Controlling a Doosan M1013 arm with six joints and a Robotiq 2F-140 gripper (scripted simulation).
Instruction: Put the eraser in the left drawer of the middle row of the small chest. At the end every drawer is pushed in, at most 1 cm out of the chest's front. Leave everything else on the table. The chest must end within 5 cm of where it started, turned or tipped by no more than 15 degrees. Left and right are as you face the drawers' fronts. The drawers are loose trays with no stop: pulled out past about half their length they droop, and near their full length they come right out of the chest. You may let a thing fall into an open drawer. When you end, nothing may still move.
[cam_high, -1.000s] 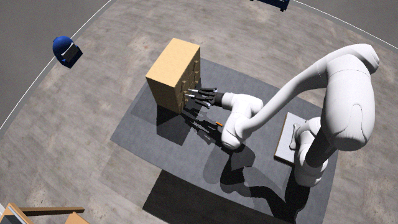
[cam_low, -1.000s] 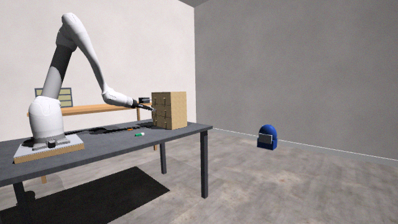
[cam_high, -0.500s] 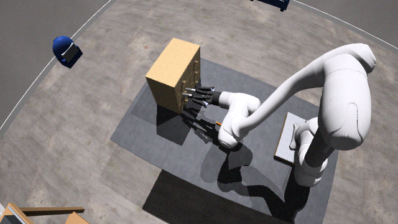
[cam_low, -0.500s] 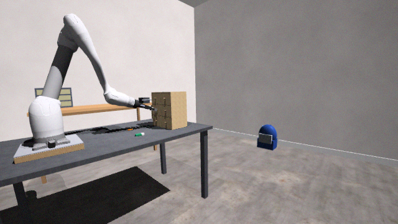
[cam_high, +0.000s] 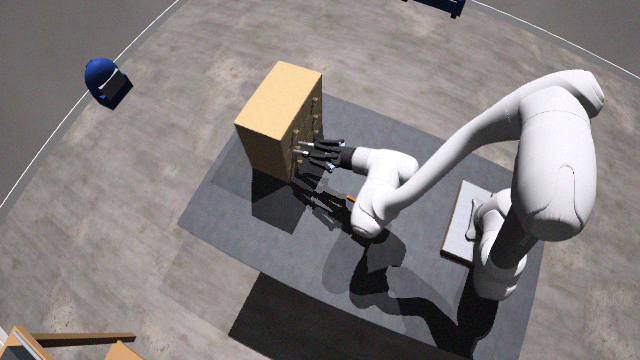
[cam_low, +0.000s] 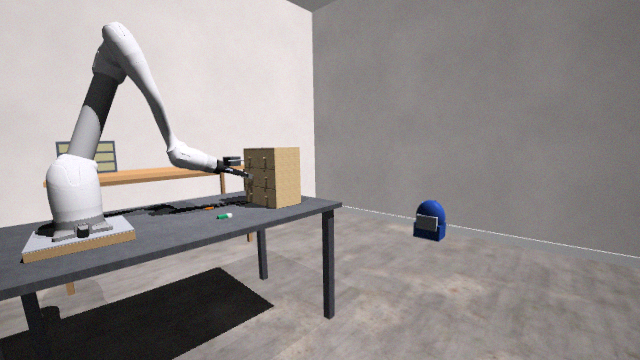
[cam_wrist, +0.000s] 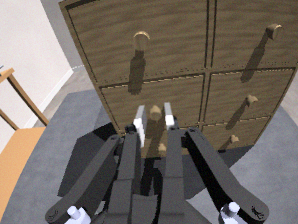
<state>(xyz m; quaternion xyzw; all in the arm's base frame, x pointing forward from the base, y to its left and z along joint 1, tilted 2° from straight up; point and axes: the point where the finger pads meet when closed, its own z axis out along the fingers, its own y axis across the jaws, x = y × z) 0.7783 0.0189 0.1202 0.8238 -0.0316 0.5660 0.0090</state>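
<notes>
In front of the chest (cam_high: 280, 100) (cam_low: 287, 177) (cam_wrist: 137, 65), the tool (cam_high: 299, 148) (cam_low: 251, 176) (cam_wrist: 155, 112) points at the left drawer of the middle row (cam_wrist: 122, 102). Its fingers are slightly spread, with a narrow gap between the tips, and grip nothing. In the wrist view that drawer's round knob (cam_wrist: 156, 111) shows between the fingertips; whether either finger touches it cannot be told.

The chest stands upright near one end of the grey worktop (cam_high: 400, 135) (cam_low: 175, 240) (cam_wrist: 75, 105), with three rows of two drawers, all looking pushed in.

On the worktop, well short of the chest's front, lie a small orange piece (cam_high: 351, 199) (cam_low: 209, 208) and a small green-and-white piece (cam_low: 224, 216). Which of them is the eraser is too small to tell, but both are outside the drawers. In the top view the orange piece is partly hidden by the white arm (cam_high: 380, 200) (cam_low: 145, 80).

The arm's foot is on a pale board (cam_high: 456, 215) (cam_low: 125, 232) at the other end of the worktop. Beyond the worktop, a blue round-topped object (cam_high: 101, 77) (cam_low: 431, 210) sits on the floor, and a wooden bench (cam_low: 150, 175) (cam_wrist: 22, 150) stands by the wall.

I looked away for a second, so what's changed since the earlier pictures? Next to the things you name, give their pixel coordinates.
The pincer (cam_high: 299, 148) (cam_low: 251, 176) (cam_wrist: 155, 112) has moved a little closer to the chest (cam_high: 277, 100) (cam_low: 287, 175) (cam_wrist: 175, 50). It has taken hold of nothing. The chest, the green-and-white item (cam_low: 224, 216) and the orange item (cam_high: 351, 198) (cam_low: 209, 208) look unmoved.
</notes>
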